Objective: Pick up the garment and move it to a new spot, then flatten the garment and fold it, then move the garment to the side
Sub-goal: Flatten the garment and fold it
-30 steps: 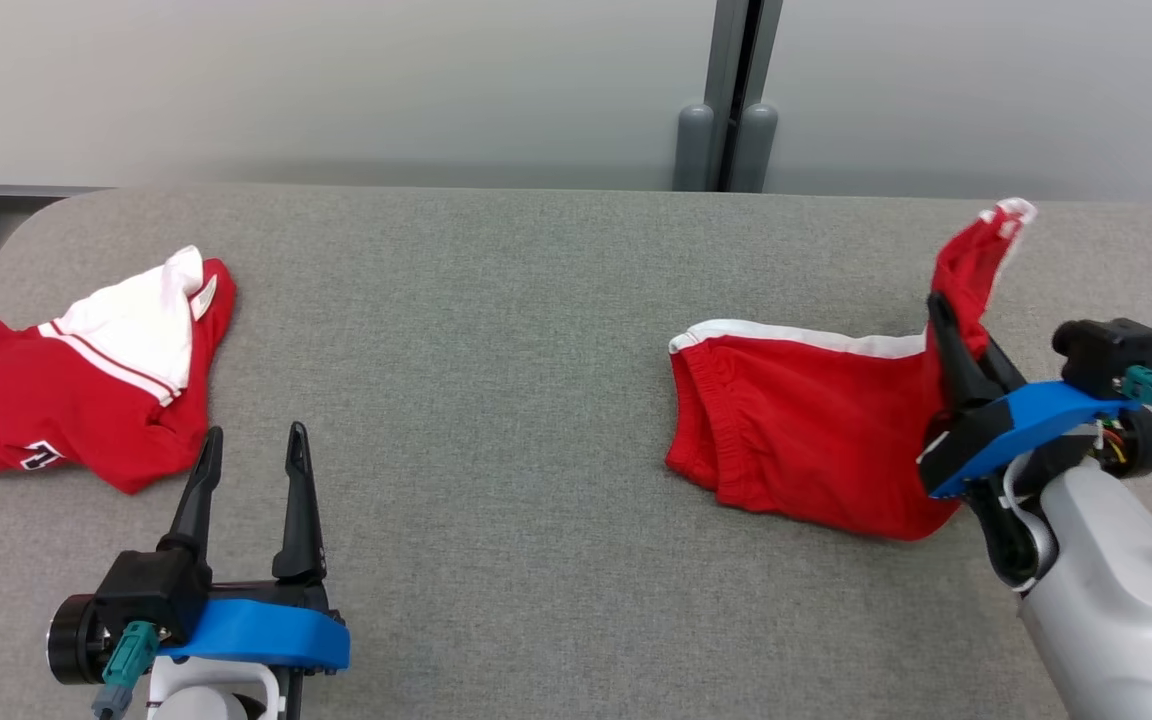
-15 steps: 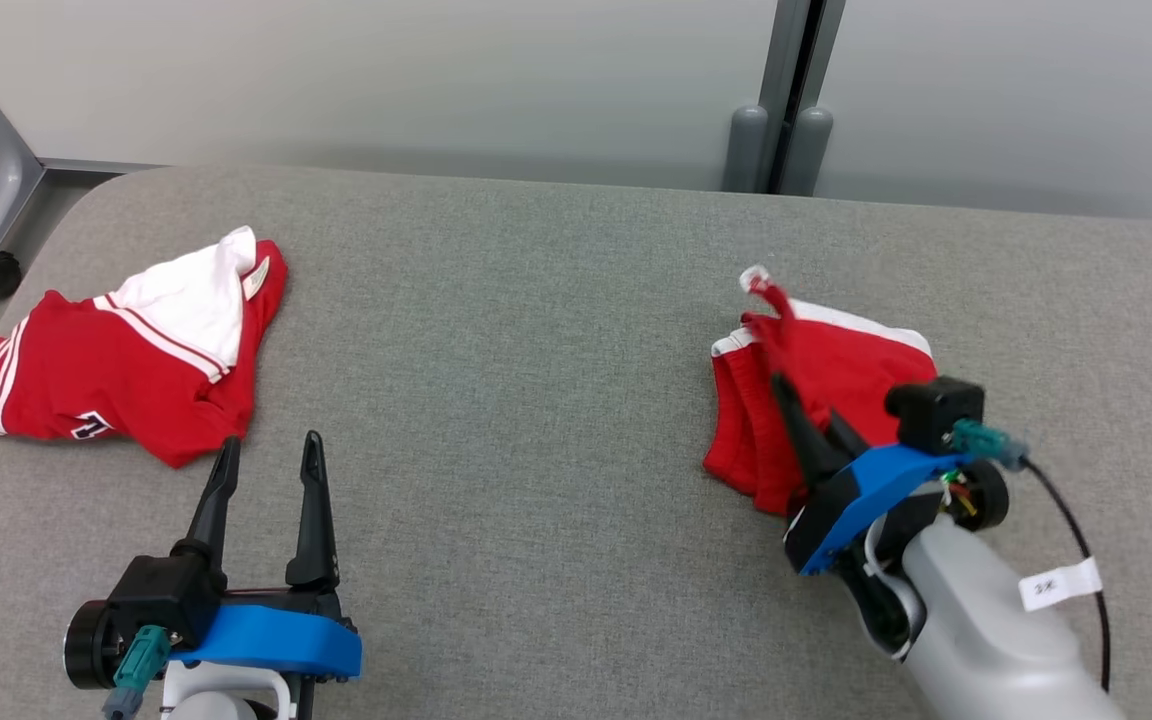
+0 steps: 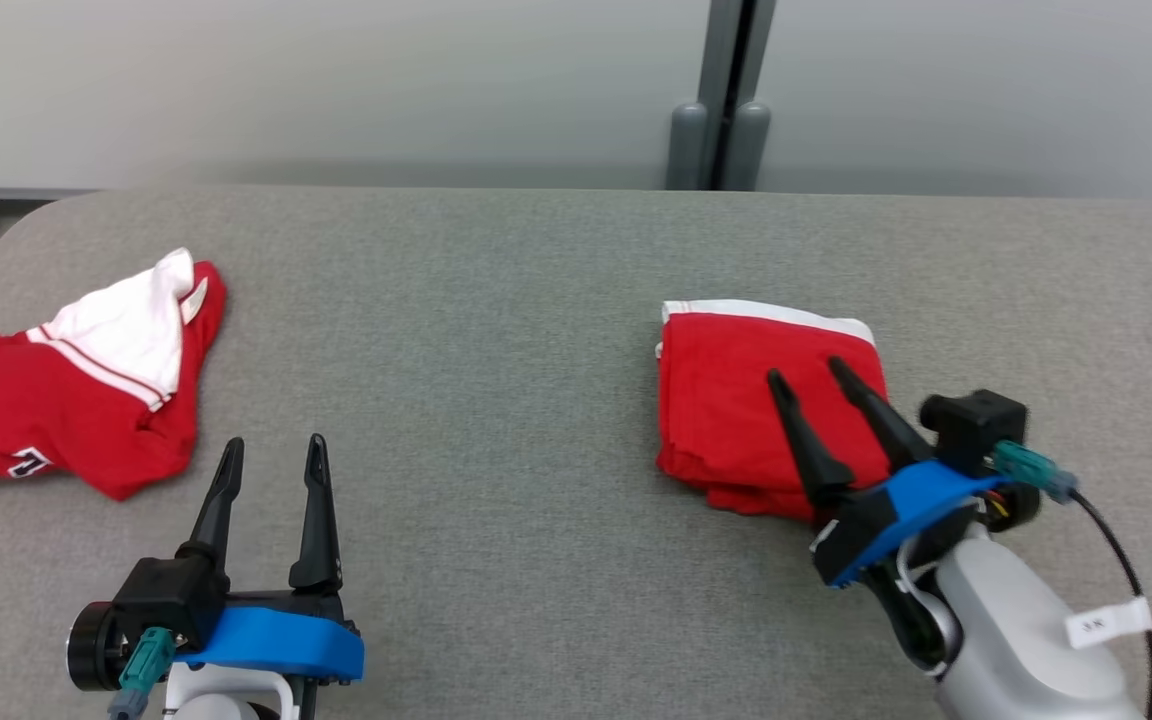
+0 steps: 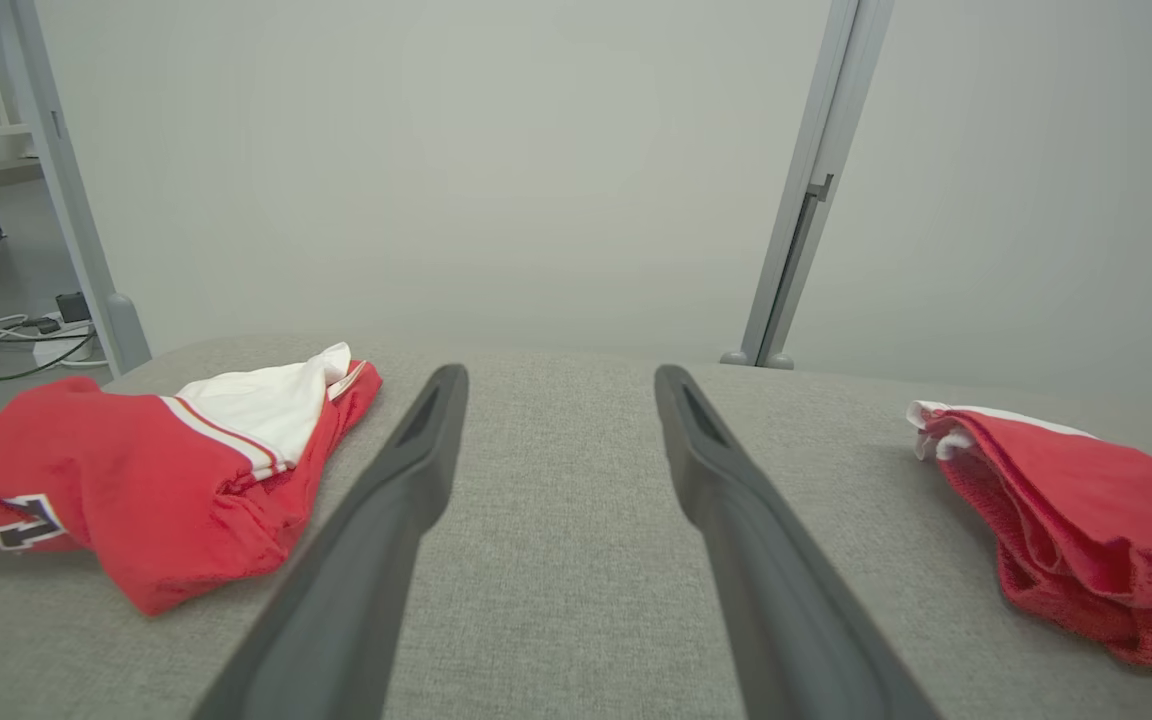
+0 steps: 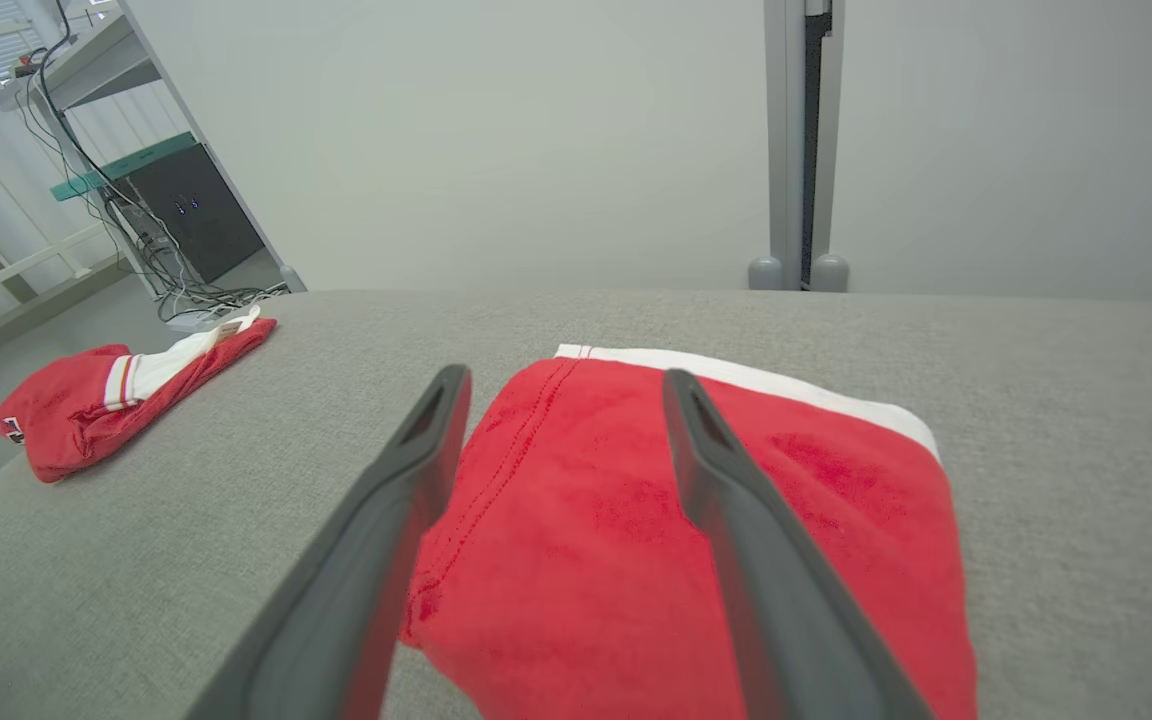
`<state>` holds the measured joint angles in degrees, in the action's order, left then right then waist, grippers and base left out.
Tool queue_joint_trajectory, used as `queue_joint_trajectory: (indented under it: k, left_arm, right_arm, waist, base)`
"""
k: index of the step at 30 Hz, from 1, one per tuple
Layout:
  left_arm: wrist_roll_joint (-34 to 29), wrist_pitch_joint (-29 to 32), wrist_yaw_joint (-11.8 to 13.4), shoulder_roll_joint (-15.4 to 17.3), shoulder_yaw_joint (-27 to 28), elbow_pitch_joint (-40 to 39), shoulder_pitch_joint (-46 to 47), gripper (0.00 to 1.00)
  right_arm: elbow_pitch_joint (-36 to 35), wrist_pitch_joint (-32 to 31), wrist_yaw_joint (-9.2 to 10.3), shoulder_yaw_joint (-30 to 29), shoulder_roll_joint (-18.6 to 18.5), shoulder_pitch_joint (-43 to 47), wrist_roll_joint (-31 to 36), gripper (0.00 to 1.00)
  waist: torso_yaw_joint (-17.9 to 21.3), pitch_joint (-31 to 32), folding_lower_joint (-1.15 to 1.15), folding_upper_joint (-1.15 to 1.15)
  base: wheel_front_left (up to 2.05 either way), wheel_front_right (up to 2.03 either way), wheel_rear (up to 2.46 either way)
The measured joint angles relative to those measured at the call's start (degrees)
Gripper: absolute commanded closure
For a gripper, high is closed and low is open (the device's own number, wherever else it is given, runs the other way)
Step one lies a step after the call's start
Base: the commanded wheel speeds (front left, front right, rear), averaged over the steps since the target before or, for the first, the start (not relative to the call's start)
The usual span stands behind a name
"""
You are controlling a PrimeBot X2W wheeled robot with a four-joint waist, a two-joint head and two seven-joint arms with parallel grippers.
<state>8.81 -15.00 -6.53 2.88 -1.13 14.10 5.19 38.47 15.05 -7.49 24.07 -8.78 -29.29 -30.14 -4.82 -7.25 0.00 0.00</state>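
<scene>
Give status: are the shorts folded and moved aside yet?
Done: the shorts lie folded in a compact stack on the table. In hand: the right gripper is over them, jaws open, holding nothing. Left: moving the stack to the side; no grip on it yet. The left gripper is well away, jaws open, beside the jersey.

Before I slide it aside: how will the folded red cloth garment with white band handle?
Likely floppy: the folded red cloth garment lies in soft loose layers, seen edge-on from the left wrist. Pushed across the textured grey table covering, it would probably bunch rather than slide. Lifted by one edge with the open right gripper, the fold would likely fall open.
</scene>
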Motion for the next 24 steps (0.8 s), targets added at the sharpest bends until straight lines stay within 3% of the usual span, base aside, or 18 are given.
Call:
queue_joint_trajectory:
  k: [5,10,24]
  left_arm:
    - [-0.46,-0.01,0.00,0.00,0.24,0.16,-0.04,0.00]
    - [-1.49,0.00,0.00,0.01,0.74,0.69,-0.16,0.00]
    - [-3.57,-0.01,0.41,0.00,1.49,1.00,-2.43,0.00]
  right_arm:
    - [-7.14,0.01,0.00,-5.77,-2.48,5.38,3.50,0.00]
    - [-12.89,0.01,0.01,-11.07,-2.68,10.61,6.53,0.00]
    - [-23.50,0.01,0.01,-21.86,1.76,23.57,14.47,0.00]
  waist:
    - [2.29,0.84,0.00,0.00]
    - [4.65,1.93,0.00,0.00]
    - [7.62,5.56,0.00,0.00]
  base:
    - [0.00,0.00,0.00]
    - [0.00,0.00,0.00]
    - [0.00,0.00,0.00]
